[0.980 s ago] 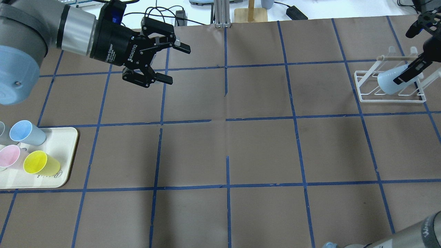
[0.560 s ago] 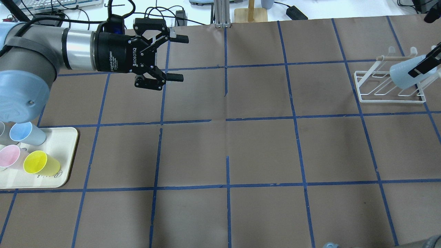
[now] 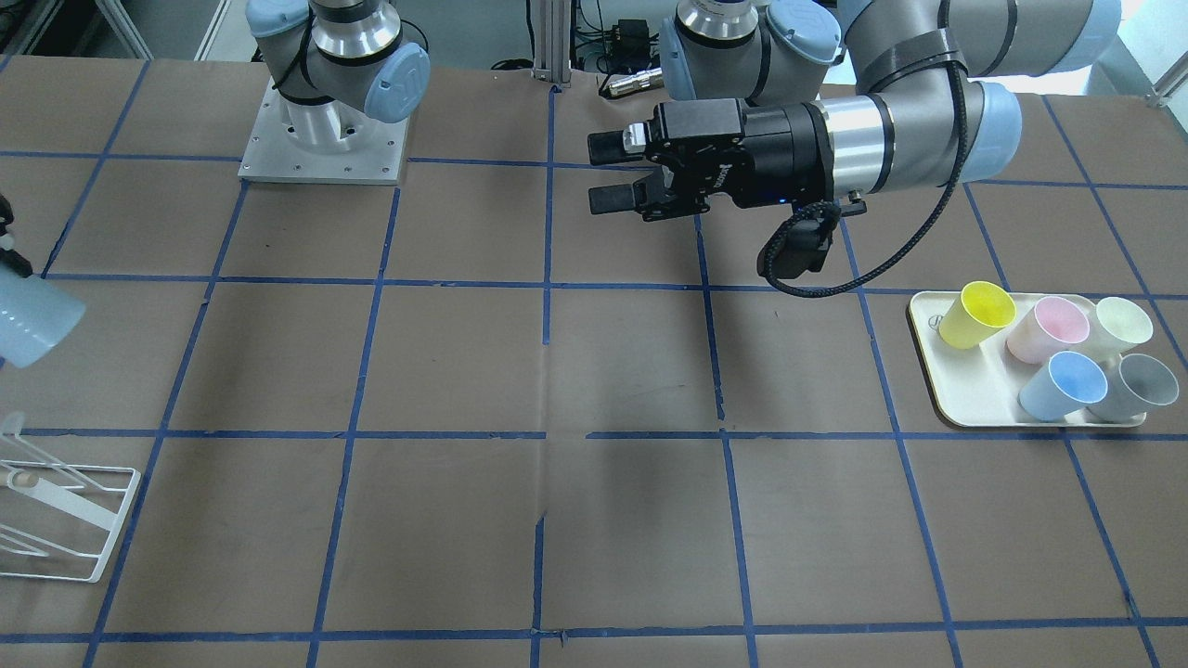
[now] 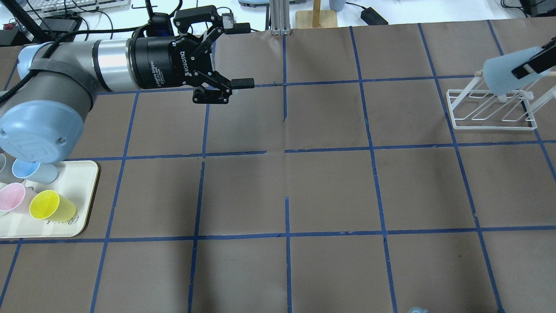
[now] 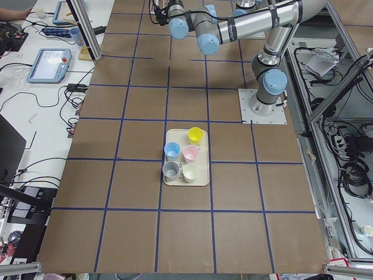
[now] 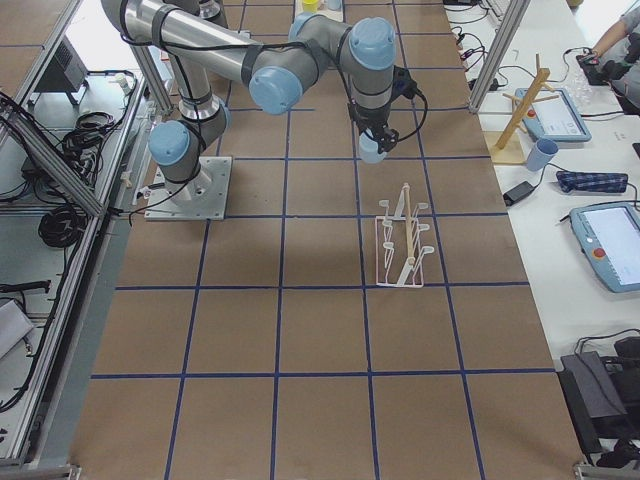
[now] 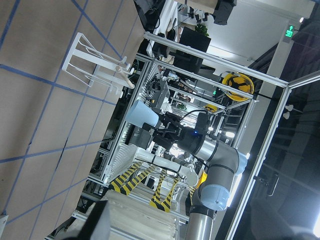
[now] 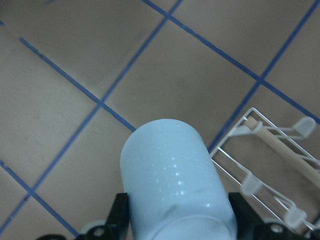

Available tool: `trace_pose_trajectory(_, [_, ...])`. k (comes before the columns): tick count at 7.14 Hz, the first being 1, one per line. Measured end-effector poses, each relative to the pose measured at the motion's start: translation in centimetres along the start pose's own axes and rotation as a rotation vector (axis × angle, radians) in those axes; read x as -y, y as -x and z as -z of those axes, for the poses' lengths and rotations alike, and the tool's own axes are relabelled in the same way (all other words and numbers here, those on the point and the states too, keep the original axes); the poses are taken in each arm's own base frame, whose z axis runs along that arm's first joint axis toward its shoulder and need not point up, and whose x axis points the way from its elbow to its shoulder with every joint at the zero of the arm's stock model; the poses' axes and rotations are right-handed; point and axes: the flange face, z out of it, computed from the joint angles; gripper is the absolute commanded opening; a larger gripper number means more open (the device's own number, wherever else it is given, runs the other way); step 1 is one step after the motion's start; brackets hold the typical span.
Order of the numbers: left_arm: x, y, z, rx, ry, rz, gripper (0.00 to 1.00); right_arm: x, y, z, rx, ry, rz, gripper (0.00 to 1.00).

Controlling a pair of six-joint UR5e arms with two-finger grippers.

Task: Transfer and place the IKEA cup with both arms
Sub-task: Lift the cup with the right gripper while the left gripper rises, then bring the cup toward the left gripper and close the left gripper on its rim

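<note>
**Right pincer** (image 4: pixel 523 67) clamped on the IKEA cup (image 4: pixel 501 74), held aloft near the wire rack (image 4: pixel 495 128) that stands toward the bench's (image 4: pixel 330 191) far edge. **Left pincer** (image 4: pixel 244 55) hovers, fingers (image 4: pixel 242 82) apart, well apart from the cup, facing it. For a clean handover, present the cup's free end squarely between those fingers; release only once gripped.

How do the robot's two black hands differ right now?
The left hand is open and empty; the right hand is shut on the pale-blue plastic cup. The left hand hangs near the middle of the brown table; the right hand by the white wire rack. Both are black, two-fingered.
</note>
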Motion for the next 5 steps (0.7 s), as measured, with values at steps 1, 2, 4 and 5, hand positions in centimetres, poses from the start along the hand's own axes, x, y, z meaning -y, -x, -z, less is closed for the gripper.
trace_pose_trajectory(1, [-0.3, -0.3, -0.7, -0.001, 0.012, -0.048, 1.00, 1.5, 2.0, -0.4, 0.119, -0.123, -0.014, 0.64])
trace_pose_trajectory(2, [-0.4, -0.1, -1.2, -0.002, 0.020, -0.063, 1.00, 3.0, 4.0, -0.8, 0.223, -0.224, -0.027, 0.64])
trace_pose_trajectory(4, [-0.8, 0.0, -2.1, -0.039, 0.042, -0.070, 1.00, 6.6, 9.0, -1.9, 0.388, -0.348, -0.017, 0.64])
trace_pose_trajectory(5, [-1.1, -0.4, -2.4, -0.080, 0.055, -0.073, 1.00, 8.4, 12.1, -2.8, 0.456, -0.362, 0.015, 0.65])
